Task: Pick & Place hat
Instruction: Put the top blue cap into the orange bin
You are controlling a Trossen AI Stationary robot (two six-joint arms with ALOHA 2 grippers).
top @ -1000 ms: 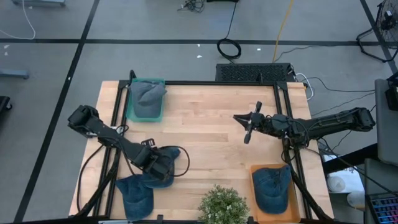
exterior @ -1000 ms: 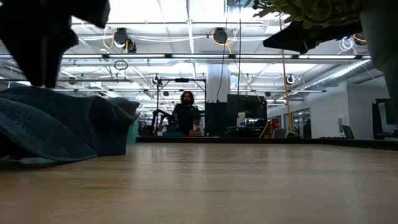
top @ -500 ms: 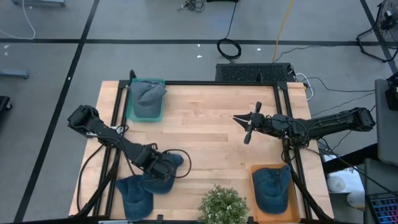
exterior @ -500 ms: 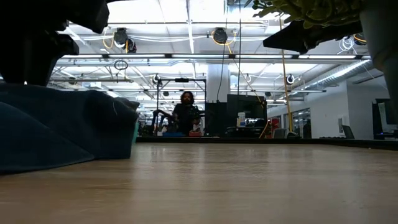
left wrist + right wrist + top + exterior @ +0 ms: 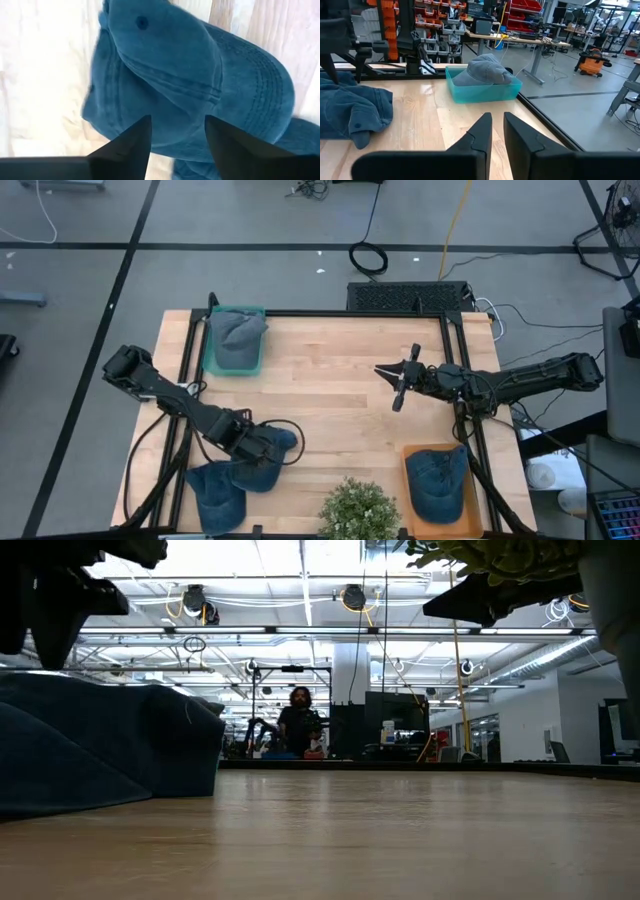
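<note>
High view, left pincer: the left pincer sits low over the near-left part of the wooden counter, directly above a blue denim cap.
Left wrist view, fingers: the 2 dark fingers stand apart with the blue denim cap showing between and beyond them; they do not clamp it, and its crown button faces the camera.
High view, second cap: a second blue cap lies at the near-left corner of the counter, touching the first.
High view, teal bin: a teal bin stands at the far-left corner and holds a grey cap.
High view, orange tray: an orange tray at the near-right corner holds another blue cap.
High view, plant: a potted green plant stands at the near edge, between the 2 blue-cap groups.
High view, right pincer: the right pincer hangs above the middle-right of the counter, well apart from every cap.
Right wrist view, fingers: the right arm's fingers are almost together with a narrow slit between them and nothing in it; beyond them stands the teal bin with the grey cap.
Low view, cap: the blue cap fills the left side at counter level, with the dark left arm above it.
Low view, room: a person sits far off in the workshop behind the counter.
</note>
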